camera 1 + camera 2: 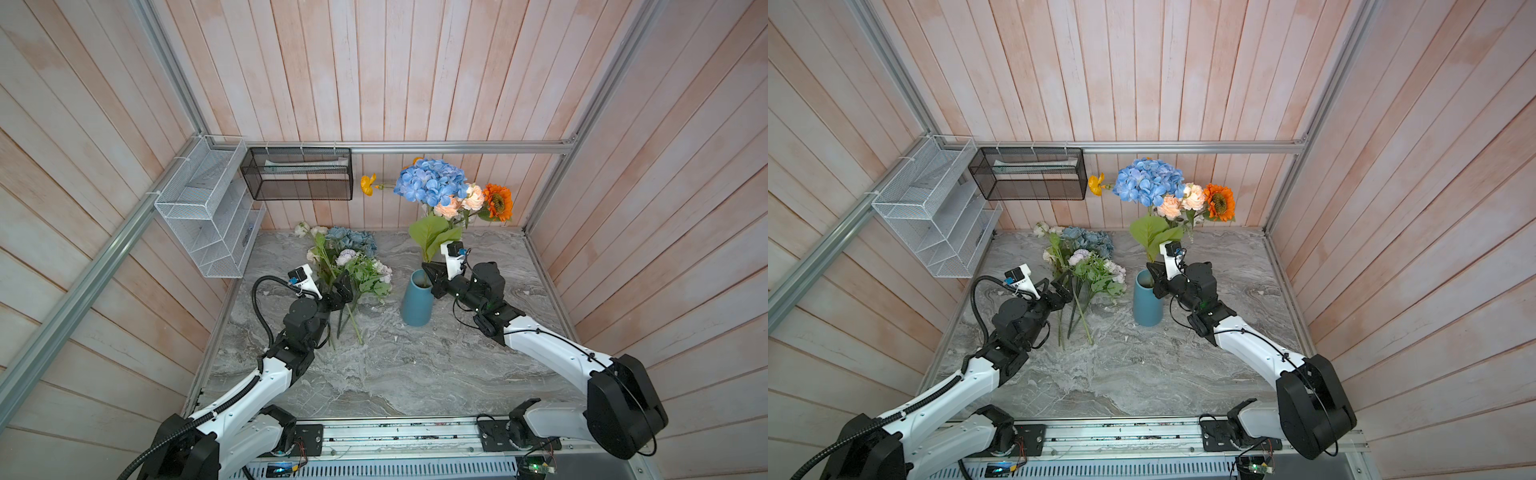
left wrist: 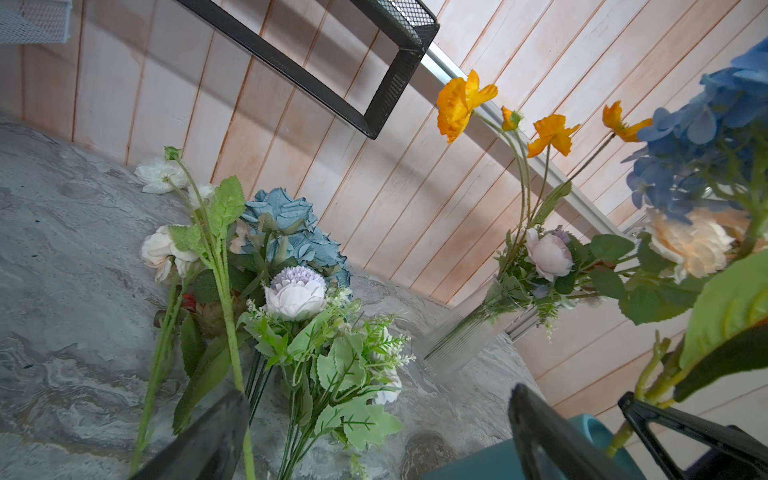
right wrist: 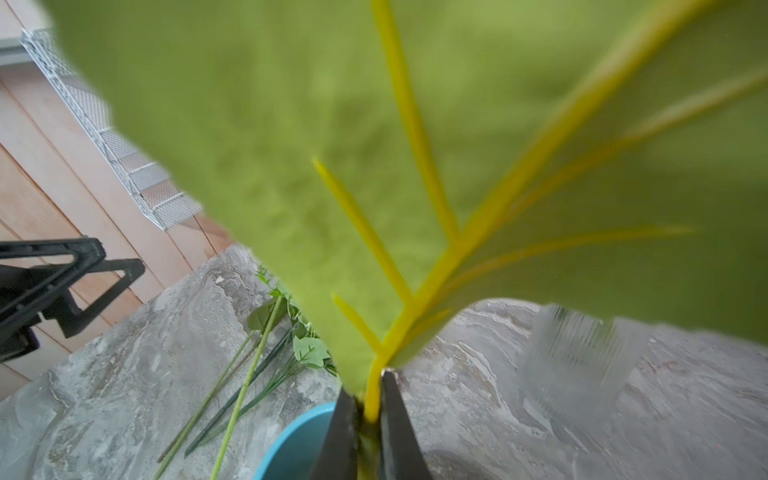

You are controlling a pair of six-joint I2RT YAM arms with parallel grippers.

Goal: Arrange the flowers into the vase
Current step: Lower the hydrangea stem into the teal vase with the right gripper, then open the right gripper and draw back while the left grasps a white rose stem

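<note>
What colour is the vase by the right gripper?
The vase is teal blue, clearest in a top view.

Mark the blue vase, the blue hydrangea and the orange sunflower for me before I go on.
blue vase [image 1: 415,305]: in a top view, on its outer side wall.
blue hydrangea [image 1: 430,180]: in a top view, on the middle of its bloom head.
orange sunflower [image 1: 497,202]: in a top view, on its dark centre disc.

Loose flowers [image 2: 286,299] on marble table [image 2: 62,266]
</note>
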